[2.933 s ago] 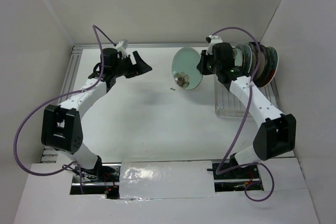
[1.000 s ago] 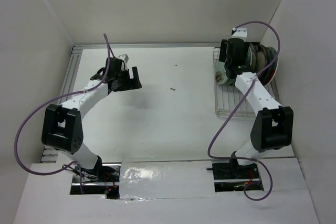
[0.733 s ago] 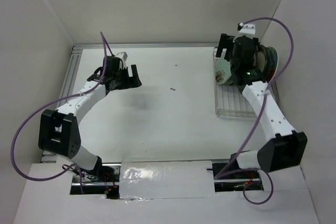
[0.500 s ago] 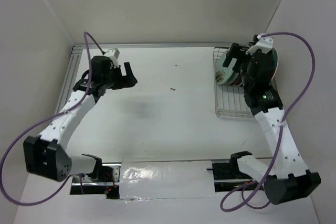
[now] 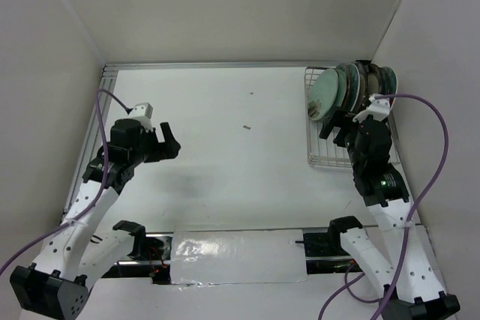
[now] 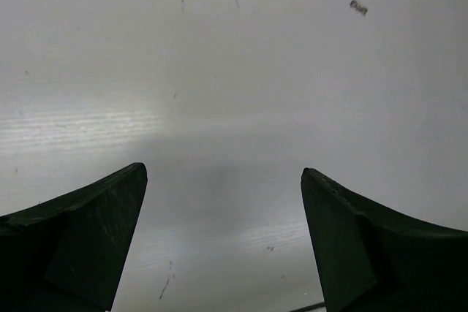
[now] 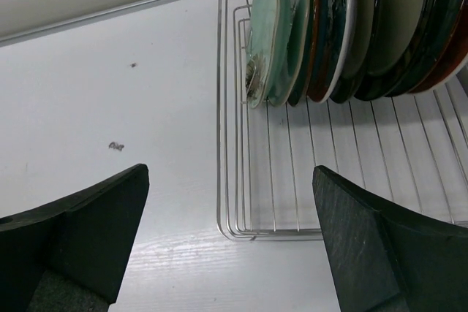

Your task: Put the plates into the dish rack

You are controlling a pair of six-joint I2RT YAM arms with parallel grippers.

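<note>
Standing on edge and packed face to face, the plates (image 7: pixel 333 27) fill the far end of the dish rack (image 5: pixel 330 149), which lies in the far right corner of the worktop (image 5: pixel 247 177); the front one, a pale mint plate (image 7: pixel 276 31) with a brown mark near its lower rim, leans out a little toward the left side, and behind it show red, teal, cream and dark rims, too crowded to count surely. The near part of the rack is bare wire, and above it, close to the right edge, hangs the right gripper (image 7: pixel 230 177), jaws spread wide and holding nothing, with only those wires between it and the plates. The left gripper (image 6: pixel 223 177) hangs over the left half of the worktop, nearer the left edge, jaws likewise wide apart with plain white surface showing between them. A small dark speck (image 5: pixel 246 127) lies about mid-worktop between the two arms, well apart from the rack. A purple cable (image 5: pixel 439 155) loops from the right arm toward the white right wall (image 5: pixel 442 50), which stands just beside the plates
</note>
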